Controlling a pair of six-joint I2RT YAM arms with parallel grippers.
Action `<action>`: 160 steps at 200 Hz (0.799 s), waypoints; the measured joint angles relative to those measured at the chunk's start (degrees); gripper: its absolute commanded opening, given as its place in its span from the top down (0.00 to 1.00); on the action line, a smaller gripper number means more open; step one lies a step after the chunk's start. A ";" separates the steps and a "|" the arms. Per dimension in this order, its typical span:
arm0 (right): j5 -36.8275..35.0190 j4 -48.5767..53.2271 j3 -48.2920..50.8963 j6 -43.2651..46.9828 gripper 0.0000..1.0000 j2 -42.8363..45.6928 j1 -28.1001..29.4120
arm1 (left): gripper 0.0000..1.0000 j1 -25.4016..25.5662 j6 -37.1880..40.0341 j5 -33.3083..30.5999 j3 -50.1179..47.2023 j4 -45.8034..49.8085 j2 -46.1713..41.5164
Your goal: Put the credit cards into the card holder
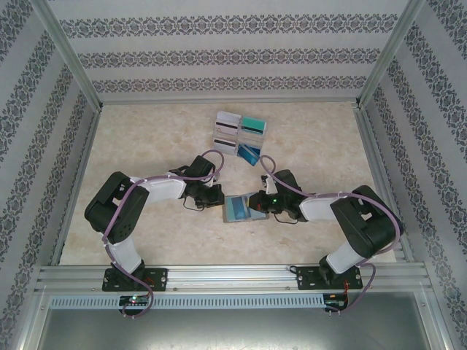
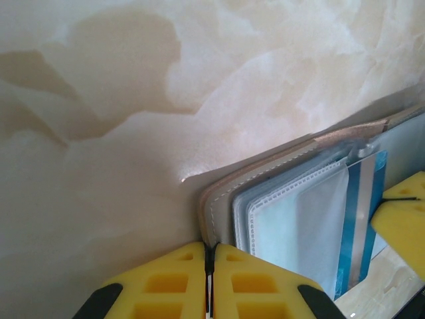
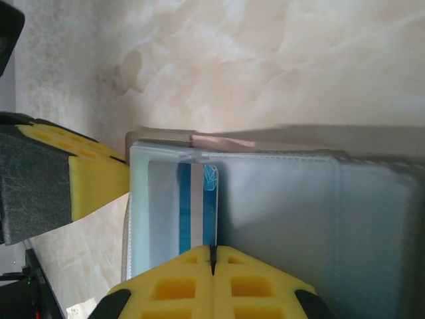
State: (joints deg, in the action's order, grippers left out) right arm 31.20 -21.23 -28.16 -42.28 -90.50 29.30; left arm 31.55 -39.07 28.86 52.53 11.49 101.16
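The card holder [image 1: 236, 210] lies open on the table between both arms, its pale blue-grey sleeves up. My left gripper [image 1: 217, 198] is shut on the holder's left cover edge [image 2: 222, 212], the fingertips [image 2: 232, 279] pressed together on it. My right gripper [image 1: 257, 205] is shut on a blue credit card [image 3: 198, 206] with a pale stripe, which sits partly inside a clear sleeve of the card holder [image 3: 299, 212]. From the left wrist, the same blue card [image 2: 362, 219] shows at the right beside the right gripper's yellow finger [image 2: 402, 219]. More credit cards [image 1: 250, 152] lie behind.
A four-part rack [image 1: 239, 133] with white-grey and teal cards sits at the back centre of the marble-patterned table [image 1: 146, 146]. Patterned walls and metal rails enclose the table. The left gripper's yellow finger [image 3: 93, 179] is close beside the holder's left edge.
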 measured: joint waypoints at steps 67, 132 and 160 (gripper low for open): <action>2.80 0.09 -3.98 0.00 1.00 -4.87 1.36 | 0.91 -0.04 -0.02 -0.13 0.00 0.02 0.00; 5.38 4.22 -6.62 1.16 0.78 -5.53 0.70 | 0.88 -0.04 0.02 -0.90 -0.02 0.76 -0.33; 5.53 13.66 -9.94 5.27 0.70 -0.87 0.42 | 0.61 0.02 0.76 -1.97 -0.07 2.64 -1.79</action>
State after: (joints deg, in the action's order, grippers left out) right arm 36.73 -7.57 -38.11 -37.01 -91.37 29.71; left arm 31.57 -38.30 26.89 52.47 14.13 99.37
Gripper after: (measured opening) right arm 0.278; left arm 0.313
